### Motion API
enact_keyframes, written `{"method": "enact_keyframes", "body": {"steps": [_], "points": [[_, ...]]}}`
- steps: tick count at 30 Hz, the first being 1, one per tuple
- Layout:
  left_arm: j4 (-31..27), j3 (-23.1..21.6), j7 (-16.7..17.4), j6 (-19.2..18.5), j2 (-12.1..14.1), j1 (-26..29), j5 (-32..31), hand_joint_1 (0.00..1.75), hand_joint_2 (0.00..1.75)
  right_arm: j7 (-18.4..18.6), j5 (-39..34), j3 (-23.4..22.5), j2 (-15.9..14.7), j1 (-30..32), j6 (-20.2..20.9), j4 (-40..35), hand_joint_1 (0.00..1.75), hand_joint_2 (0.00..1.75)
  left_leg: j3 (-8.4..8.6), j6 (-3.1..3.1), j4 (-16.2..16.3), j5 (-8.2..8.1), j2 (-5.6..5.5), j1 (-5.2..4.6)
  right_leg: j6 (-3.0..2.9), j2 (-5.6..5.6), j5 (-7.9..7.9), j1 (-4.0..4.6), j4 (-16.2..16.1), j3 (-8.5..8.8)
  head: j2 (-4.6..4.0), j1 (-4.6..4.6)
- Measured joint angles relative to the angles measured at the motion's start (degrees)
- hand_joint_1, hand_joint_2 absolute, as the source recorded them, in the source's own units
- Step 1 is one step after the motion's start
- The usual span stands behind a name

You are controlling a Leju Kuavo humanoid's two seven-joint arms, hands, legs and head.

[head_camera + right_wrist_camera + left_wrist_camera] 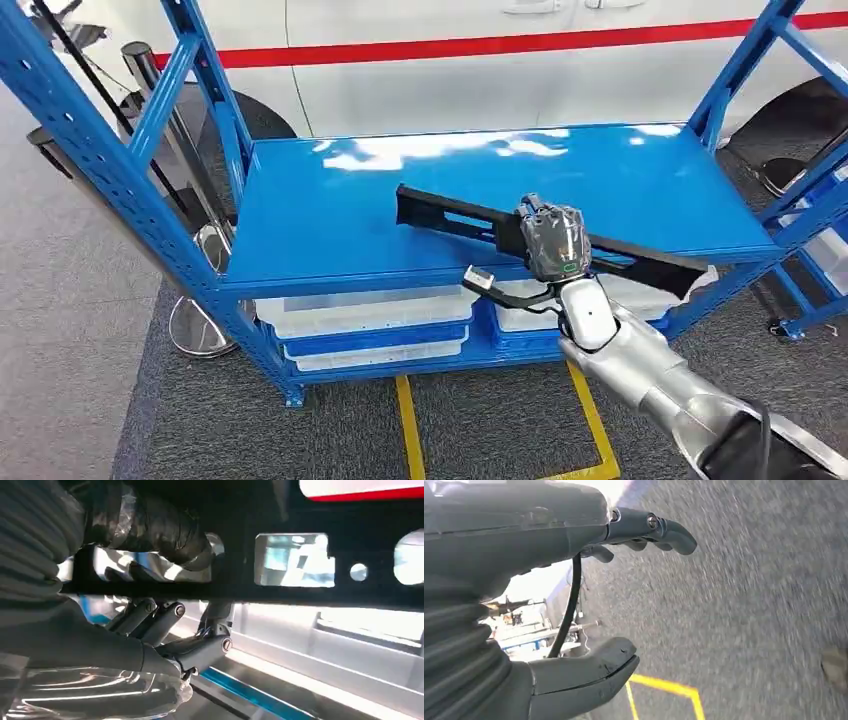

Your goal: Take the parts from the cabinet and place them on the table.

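Just above the front edge of the blue rack shelf [450, 200], the right robot hand [553, 243] grips a long black part [450, 217] near its middle. The part runs slantwise over the shelf, one end over the shelf's middle, the other end reaching past the front edge toward the rack's right post. Whether the part touches the shelf surface or hangs a little above it cannot be told from the head view. In the right wrist view the right robot hand [165, 625] has its thumb on one side of the black part [300, 540] and its darker fingers [200, 652] curled round the other side; the part shows rectangular and round cut-outs. The silver right arm [640, 365] comes up from the lower right.

The left robot hand [614, 590] hangs over grey carpet [749, 605] and holds nothing, its fingers [664, 530] and thumb spread well apart.

Below the shelf, pale plastic bins [365, 312] sit on the rack's lower level. Yellow floor tape [407, 425] marks the carpet in front of the rack, and a white vehicle with a red stripe [500, 45] stands behind it.
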Motion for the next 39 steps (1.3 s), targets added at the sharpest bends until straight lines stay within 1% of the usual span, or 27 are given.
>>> {"method": "enact_keyframes", "body": {"steps": [2, 3, 4, 7, 8, 10, 12, 13, 14, 15, 17, 18, 19, 21, 23, 24, 25, 27, 28, 29, 30, 32, 33, 34, 37, 38, 39], "points": [[0.0, 0.0, 0.13, -0.07, -0.02, -0.08, -0.04, 0.0, 1.75, 0.51, 0.02, 1.29, -1.33, -0.31, 0.0, -2.01, 1.75, 1.75, -0.78, -0.79, 1.51, -0.54, -0.1, 0.38, 0.67, -0.08, 4.76, -0.69, -10.18, 4.96, 0.0, 0.0], [0.0, 0.0, 0.13, -0.07, 0.02, -0.09, -0.07, 0.0, 1.75, 0.75, 0.0, 1.78, -1.57, -0.55, 0.0, -2.43, 1.75, 1.75, -1.48, -1.13, 1.89, -0.66, -0.19, 0.28, 0.72, 0.13, 2.96, -0.31, -11.11, 5.75, 0.0, 0.04], [0.0, 0.0, 0.15, -0.07, 0.02, -0.18, -0.07, 0.0, 1.75, 0.92, 0.0, 2.21, -2.03, -0.72, 0.0, -2.96, 1.75, 1.75, -1.9, -1.44, 2.49, -0.61, -0.24, 0.12, -0.15, 0.38, 4.01, 0.17, -10.88, 5.23, 0.0, -0.04], [0.02, 0.02, 0.28, -0.07, 0.02, -0.01, -0.07, 0.0, 1.75, 0.99, -0.04, 2.93, -2.71, -0.95, 0.0, -4.29, 1.75, 1.75, -2.52, -2.52, 2.53, 0.12, -0.51, -0.05, -1.26, 0.19, 4.14, 0.2, -10.78, 4.28, 0.0, 0.04], [0.02, 0.02, 0.31, -0.07, 0.02, -0.02, -0.07, 0.0, 1.75, 0.99, -0.04, 3.15, -2.77, -1.07, 0.0, -4.53, 1.75, 1.75, -2.9, -2.77, 3.01, -0.39, -0.4, 0.11, -2.1, -0.04, 4.68, -0.21, -11.22, 3.89, 0.0, 0.0], [0.09, 0.02, 0.31, -0.09, -0.11, -0.07, -0.07, 0.0, 1.75, 0.99, -0.02, 3.39, -2.97, -1.2, 0.0, -5.14, 1.75, 1.75, -4.61, -3.23, 7.38, -5.17, -0.02, 0.29, -3.14, -0.22, 5.42, -0.06, -11.22, 2.97, 0.0, 0.0], [0.09, 0.02, 0.31, -0.07, -0.09, -0.12, -0.09, 0.0, 1.75, 0.99, -0.02, 3.57, -3.1, -1.22, 0.0, -5.36, 1.75, 1.75, -7.5, -3.6, 16.18, -10.54, -0.01, 0.32, -3.35, -0.52, 6.32, 0.17, -11.21, 1.76, 0.0, 0.0], [0.09, 0.02, 0.31, -0.07, -0.09, -0.13, -0.07, 0.0, 1.75, 0.99, -0.04, 3.7, -3.17, -1.17, 0.0, -5.38, 1.75, 1.75, -8.22, -3.62, 19.43, -11.48, 0.0, 0.32, -3.36, -0.67, 6.83, 0.29, -11.17, 1.09, 0.0, 0.0], [0.09, 0.02, 0.31, -0.07, -0.09, -0.12, -0.09, 0.0, 1.75, 0.99, -0.04, 3.85, -3.23, -1.15, 0.0, -5.47, 1.75, 1.75, -7.73, -3.51, 19.84, -10.64, 0.0, 0.32, -3.32, -0.75, 7.28, 0.35, -11.16, 0.51, 0.0, 0.0], [0.09, 0.02, 0.33, -0.07, -0.09, -0.11, -0.07, 0.0, 1.75, 0.99, -0.04, 3.98, -3.39, -1.14, 0.0, -5.91, 1.75, 1.75, -6.21, -3.34, 18.07, -8.74, 0.0, 0.32, -3.28, -0.79, 7.74, 0.4, -11.14, -0.07, 0.0, 0.0], [0.09, 0.02, 0.35, -0.09, -0.09, -0.15, -0.07, 0.0, 1.75, 1.03, -0.02, 4.03, -3.84, -1.2, 0.0, -7.33, 1.75, 1.75, -0.3, -2.68, 9.27, -4.51, 0.0, 0.24, -3.01, -0.78, 8.65, 0.48, -11.12, -0.98, 0.0, 0.0], [0.09, 0.02, 0.37, -0.07, -0.09, -0.26, -0.07, 0.0, 1.75, 1.03, -0.04, 4.03, -4.17, -1.25, 0.0, -8.04, 1.75, 1.75, 3.04, -2.15, 4.16, -4.51, 0.01, 0.14, -2.74, -0.81, 9.05, 0.44, -11.12, -1.17, 0.0, -0.02], [0.09, 0.04, 0.37, -0.04, -0.07, -0.3, -0.04, 0.0, 1.75, 1.1, -0.02, 4.03, -4.5, -1.29, 0.0, -8.73, 1.75, 1.75, 5.06, -2.09, 0.69, -5.57, -0.03, -0.27, -2.28, -0.82, 9.52, 0.61, -11.09, -1.41, 0.0, 0.0], [0.09, 0.11, 0.37, -0.02, -0.09, -0.3, -0.04, 0.0, 1.75, 1.25, -0.04, 4.03, -4.98, -1.4, 0.0, -10.02, 1.75, 1.75, 4.12, -1.98, 0.57, -5.01, -0.08, -0.59, -1.5, -0.97, 10.73, 0.26, -11.84, -1.35, 0.0, 0.0], [0.11, 0.17, 0.39, -0.02, -0.09, -0.21, -0.07, 0.0, 1.75, 1.23, -0.04, 4.03, -5.51, -1.4, 0.0, -11.24, 1.75, 1.75, 3.4, -1.2, -0.39, -3.39, -0.01, -0.35, -0.54, -0.81, 11.97, 0.53, -12.68, -1.39, 0.0, 0.02], [0.15, 0.2, 0.39, -0.02, -0.15, -0.42, -0.07, 0.0, 1.75, 0.84, -0.04, 4.03, -5.77, -1.37, 0.0, -11.76, 1.75, 1.75, 3.28, -0.83, -0.63, -2.43, 0.28, -0.13, -0.51, -0.49, 10.03, 0.14, -11.95, -2.04, 0.0, 0.04], [0.15, 0.24, 0.39, -0.02, -0.15, -0.4, -0.09, 0.0, 1.75, 0.33, -0.04, 4.02, -6.12, -1.34, 0.0, -12.2, 1.75, 1.75, 2.37, -0.15, -0.74, -1.71, 0.3, -0.11, -0.5, -0.4, 6.36, 0.24, -9.6, -2.76, 0.0, 0.04], [0.15, 0.33, 0.39, 0.0, -0.09, -0.29, -0.13, 0.0, 1.75, -1.76, -0.04, 3.46, -6.23, -0.78, 0.0, -13.73, 1.75, 1.75, 0.7, 0.11, -0.63, -0.39, 0.41, -0.31, -0.18, -0.37, -0.32, 0.24, -1.51, -4.47, 0.0, 0.04], [0.15, 0.37, 0.39, -0.02, -0.09, -0.33, -0.13, 0.0, 1.75, -2.82, -0.04, 2.97, -6.23, -0.31, 0.0, -14.43, 1.75, 1.75, -0.21, 0.16, -0.49, 0.16, 0.42, -0.42, -0.05, -0.36, -1.52, 0.25, 2.12, -5.0, 0.0, 0.04], [0.15, 0.42, 0.39, -0.02, -0.09, -0.33, -0.13, 0.0, 1.75, -4.07, -0.04, 2.29, -6.23, 0.15, 0.0, -15.13, 1.75, 1.75, -1.16, 0.12, -0.18, 0.66, 0.41, -0.49, 0.03, -0.36, -0.95, 0.28, 4.21, -4.86, 0.0, 0.02], [0.15, 0.46, 0.37, -0.04, -0.09, -0.32, -0.13, 0.0, 1.75, -5.79, -0.04, 1.31, -6.2, 0.71, 0.0, -15.9, 1.75, 1.75, -2.2, 0.07, 0.27, 1.09, 0.39, -0.52, 0.01, -0.36, 0.92, 0.29, 4.0, -3.63, 0.0, 0.04], [0.15, 0.5, 0.31, -0.04, -0.11, -0.32, -0.15, 0.0, 1.75, -9.12, -0.04, -1.38, -6.01, 1.86, 0.0, -17.52, 1.75, 1.75, -4.12, -0.16, 1.31, 1.73, 0.25, -0.53, -0.33, -0.36, 4.52, 0.34, -2.74, 2.1, 0.0, 0.04], [0.15, 0.52, 0.31, -0.04, -0.11, -0.34, -0.13, 0.0, 1.75, -10.76, -0.04, -2.96, -5.73, 2.25, 0.0, -18.51, 1.75, 1.75, -4.74, -0.38, 1.92, 2.01, 0.23, -0.54, -0.68, -0.31, 3.96, 0.42, -7.76, 5.8, 0.0, 0.04], [0.15, 0.55, 0.31, -0.04, -0.13, -0.33, -0.13, 0.0, 1.75, -12.16, -0.04, -4.08, -5.4, 2.55, 0.0, -19.26, 1.75, 1.75, -5.4, -0.73, 2.3, 2.27, 0.14, -0.87, -1.13, -0.23, 1.79, 0.81, -11.8, 8.2, 0.0, 0.02], [0.17, 0.63, 0.26, -0.04, -0.13, -0.26, -0.11, 0.0, 1.75, -18.78, -0.15, -8.61, -3.36, 5.05, 0.0, -21.34, 1.75, 1.75, -5.56, -1.74, 1.86, 3.77, 0.16, -0.6, -2.05, -0.25, 2.41, 1.3, -12.57, 7.72, 0.0, 0.0], [0.17, 0.7, 0.28, -0.02, -0.11, -0.08, 0.02, 0.0, 1.75, -21.07, -0.48, -10.2, -2.4, 5.98, 0.0, -21.8, 1.75, 1.75, -5.89, -2.24, 1.68, 4.37, -0.02, -1.01, -2.68, -0.47, 3.24, 0.78, -13.1, 6.98, 0.0, 0.07], [0.2, 0.79, 0.26, 0.0, -0.09, -0.06, 0.05, 0.0, 1.75, -23.04, -0.92, -11.56, -1.42, 6.48, 0.0, -22.3, 1.75, 1.75, -6.43, -2.48, 2.45, 2.77, -0.09, -0.69, -3.07, -0.84, 4.09, 0.53, -13.28, 6.52, 0.0, 0.02]]}}
